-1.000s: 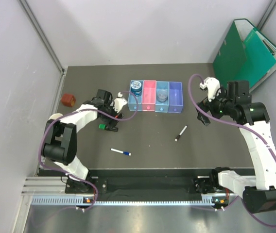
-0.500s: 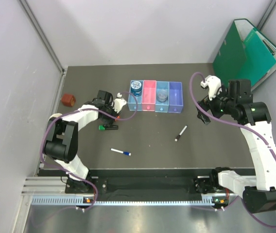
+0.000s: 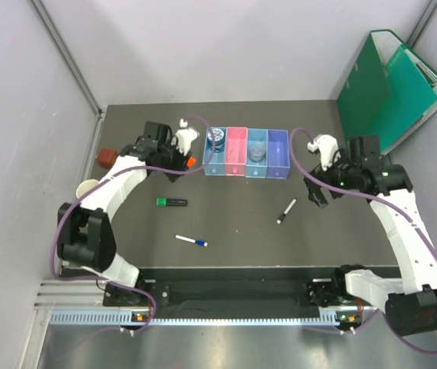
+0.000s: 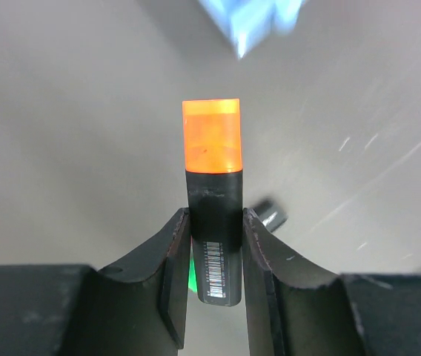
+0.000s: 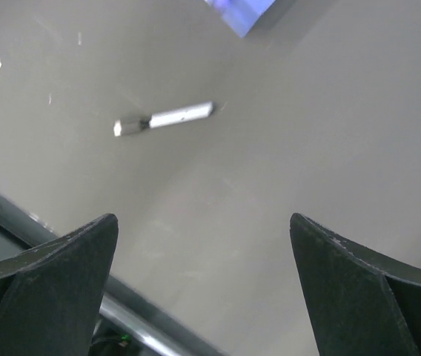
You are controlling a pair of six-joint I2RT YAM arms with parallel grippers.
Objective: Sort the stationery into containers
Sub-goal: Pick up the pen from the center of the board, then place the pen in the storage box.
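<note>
Already the tape roll [image 3: 217, 137] and grey piece [image 3: 257, 151] sat in the bins [image 3: 278, 157]. The left end effector [image 4: 214, 245] clenched the orange highlighter [image 4: 211, 144], and the right end effector [image 5: 203, 285] gaped empty. The green highlighter [image 3: 171, 202], pen [image 3: 191, 241] and marker [image 3: 286, 211] waited toward six o'clock.

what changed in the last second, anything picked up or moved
The left pincer closed on the orange-and-black highlighter, lifted it off the table and carried it toward the row of bins. The right pincer edged left toward the black-and-white marker, open throughout. The green highlighter, the white pen, the marker and the bins stayed put.
</note>
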